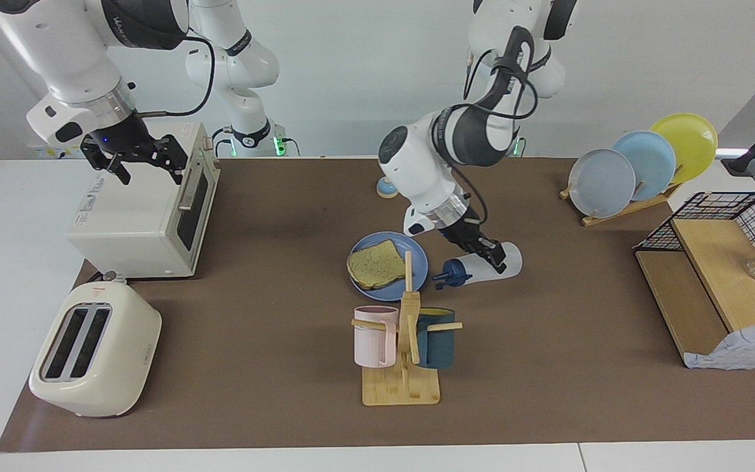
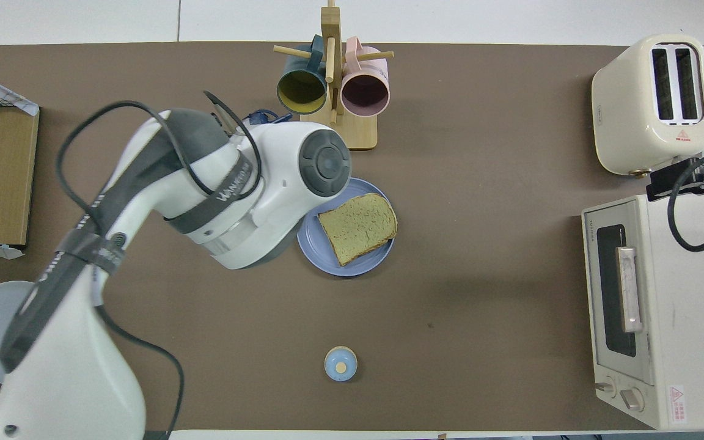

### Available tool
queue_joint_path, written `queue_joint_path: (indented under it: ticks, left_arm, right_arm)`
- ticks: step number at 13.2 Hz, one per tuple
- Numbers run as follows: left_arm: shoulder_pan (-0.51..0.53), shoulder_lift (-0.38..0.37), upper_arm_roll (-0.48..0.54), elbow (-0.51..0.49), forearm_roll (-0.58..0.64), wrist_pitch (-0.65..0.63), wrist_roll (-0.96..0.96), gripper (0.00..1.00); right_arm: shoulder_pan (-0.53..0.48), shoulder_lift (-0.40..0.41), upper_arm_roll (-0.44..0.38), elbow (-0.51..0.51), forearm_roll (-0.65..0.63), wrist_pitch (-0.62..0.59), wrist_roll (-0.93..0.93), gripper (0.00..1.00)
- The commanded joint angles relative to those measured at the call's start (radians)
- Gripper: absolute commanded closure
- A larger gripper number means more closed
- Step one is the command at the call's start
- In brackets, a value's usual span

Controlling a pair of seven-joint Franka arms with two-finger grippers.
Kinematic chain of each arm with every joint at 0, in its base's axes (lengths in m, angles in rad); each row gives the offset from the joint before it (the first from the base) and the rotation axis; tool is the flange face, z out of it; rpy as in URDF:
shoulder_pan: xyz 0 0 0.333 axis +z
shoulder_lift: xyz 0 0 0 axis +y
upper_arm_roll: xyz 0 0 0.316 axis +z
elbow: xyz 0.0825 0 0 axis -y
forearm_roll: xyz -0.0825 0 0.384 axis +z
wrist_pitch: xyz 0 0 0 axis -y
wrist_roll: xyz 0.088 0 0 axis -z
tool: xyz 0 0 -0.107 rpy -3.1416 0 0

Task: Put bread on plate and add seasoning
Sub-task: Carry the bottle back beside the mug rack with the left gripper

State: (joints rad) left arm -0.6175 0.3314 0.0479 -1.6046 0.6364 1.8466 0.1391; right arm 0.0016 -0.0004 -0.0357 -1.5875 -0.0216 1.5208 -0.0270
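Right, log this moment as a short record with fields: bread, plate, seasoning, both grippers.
bread: one toast slice lying flat on the plate
plate: blue plate, on the mat beside the mug rack, nearer the robots than it
seasoning: bottle tipped on its side, cap toward the plate
left gripper: shut on the bottle, beside the plate
right gripper: open, waiting over the toaster oven

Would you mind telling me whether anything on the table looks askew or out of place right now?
Only the seasoning bottle: it is tipped on its side in the left hand, cap toward the blue plate, beside the plate rather than over the bread. Nothing looks spilled. The right hand waits over the toaster oven.
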Motion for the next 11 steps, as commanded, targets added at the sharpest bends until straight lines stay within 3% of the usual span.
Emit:
queue_joint_path:
  ticks: [1, 5, 9, 11]
  left_arm:
    - [0.090, -0.098, -0.010, -0.133, -0.116, 0.197, -0.024, 1.00]
    - [0.192, -0.126, -0.010, -0.326, -0.169, 0.671, -0.266, 1.00]
    - [0.294, -0.114, -0.010, -0.435, -0.169, 1.087, -0.552, 1.00]
    - [0.309, -0.074, -0.008, -0.460, -0.169, 1.230, -0.660, 1.00]
  right_arm:
    - [-0.009, -0.021, 0.002, -0.026, 0.006, 0.012, -0.014, 0.00]
    - [-0.009, -0.021, 0.002, -0.026, 0.006, 0.010, -0.013, 0.00]
    - [-0.009, -0.021, 0.002, -0.026, 0.006, 0.010, -0.014, 0.00]
    - [-0.009, -0.021, 0.002, -0.026, 0.006, 0.012, -0.014, 0.00]
